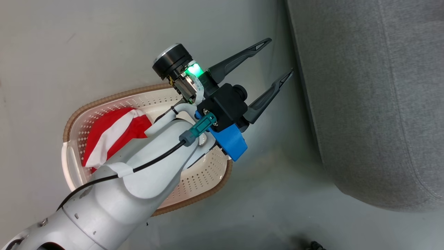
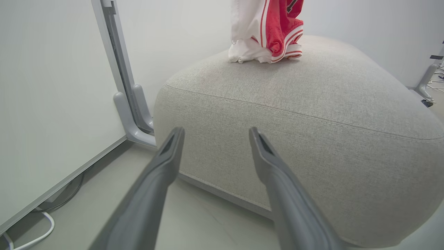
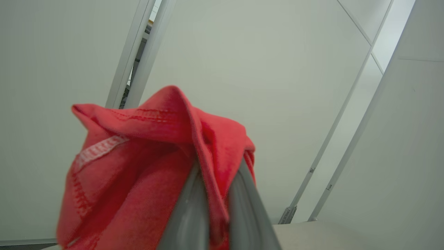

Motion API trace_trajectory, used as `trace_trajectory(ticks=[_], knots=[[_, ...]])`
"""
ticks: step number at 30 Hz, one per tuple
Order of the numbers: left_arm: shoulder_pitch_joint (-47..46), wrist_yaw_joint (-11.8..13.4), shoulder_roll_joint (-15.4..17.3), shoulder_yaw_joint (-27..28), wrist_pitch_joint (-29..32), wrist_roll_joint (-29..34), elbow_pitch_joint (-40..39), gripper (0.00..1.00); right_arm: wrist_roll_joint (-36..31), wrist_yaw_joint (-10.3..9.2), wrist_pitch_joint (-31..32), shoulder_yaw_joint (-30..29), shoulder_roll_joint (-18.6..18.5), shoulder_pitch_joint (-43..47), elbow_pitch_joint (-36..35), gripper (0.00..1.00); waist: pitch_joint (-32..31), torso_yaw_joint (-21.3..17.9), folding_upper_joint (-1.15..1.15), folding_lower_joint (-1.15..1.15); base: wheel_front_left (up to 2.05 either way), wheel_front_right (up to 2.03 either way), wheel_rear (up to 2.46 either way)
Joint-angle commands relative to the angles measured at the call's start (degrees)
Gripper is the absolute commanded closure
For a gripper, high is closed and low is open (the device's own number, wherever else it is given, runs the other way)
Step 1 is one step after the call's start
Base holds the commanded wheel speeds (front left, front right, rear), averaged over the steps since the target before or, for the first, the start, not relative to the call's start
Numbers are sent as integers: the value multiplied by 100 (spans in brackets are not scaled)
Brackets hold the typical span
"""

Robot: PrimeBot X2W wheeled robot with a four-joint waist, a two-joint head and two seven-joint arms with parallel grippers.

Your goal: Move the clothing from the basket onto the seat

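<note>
The robot's left end effector (image 1: 280, 56) is hovering with its two long dark fingers spread wide and gripping nothing, past the edge of the oval cream-white perforated plastic laundry basket (image 1: 100, 101) that is sitting on the pale grey floor (image 1: 69, 41). A crumpled red-and-white striped soft garment (image 1: 114, 130) is lying inside the basket, partly hidden by the pale forearm (image 1: 149, 173), so that piece is waiting to be moved. Beyond the basket, and apart from it, the large grey fabric-upholstered seat (image 2: 312, 114) is standing with its near side bare. At its far top, a red basketball jersey with white trim (image 2: 274, 34) is hanging down, its lower folds touching the cushion. The right end effector (image 3: 218, 187) is pinching red fabric between its pressed-together fingers, probably this same jersey, which is not yet released. The transfer is looking partway through: one piece is at the seat, and at least one is remaining in the basket.
</note>
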Motion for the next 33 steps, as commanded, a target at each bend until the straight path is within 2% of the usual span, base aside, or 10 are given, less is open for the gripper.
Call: trace_trajectory(ticks=[1,13,18,19,20,21,22,26,33], knots=[[-94,-5,0,-23,-18,14,7,0,2,1,-7,-41,17,20,191,100,89,56,0,-2,0,0,0],[-106,-5,-4,-55,-47,-48,56,0,6,1,-5,-333,516,998,1741,100,70,170,0,-2,0,0,0],[-47,19,26,-50,-48,-44,65,0,-9,1,-6,-341,668,1131,2198,100,-13,151,0,-2,0,0,0],[-34,25,25,-52,-49,-45,66,0,12,1,-5,-313,704,1127,2268,96,-31,140,0,-2,0,0,0],[-18,31,31,-56,-50,-44,76,0,36,1,-5,-281,741,1108,2345,60,-58,127,0,-2,0,0,0],[-2,30,32,-62,-50,-48,82,0,47,1,-6,-244,750,1085,2371,8,-90,118,0,-2,0,0,0],[8,30,19,-69,-51,-56,86,0,68,1,-6,-232,737,1083,2401,0,-124,121,0,-2,0,0,0],[90,61,-50,-10,-54,-96,42,0,132,1,-6,-220,745,1335,2268,0,-321,163,0,-2,0,0,0],[432,97,-67,158,-55,-138,14,0,72,1,-6,-149,993,2138,1742,0,-830,149,0,-2,0,0,0]])
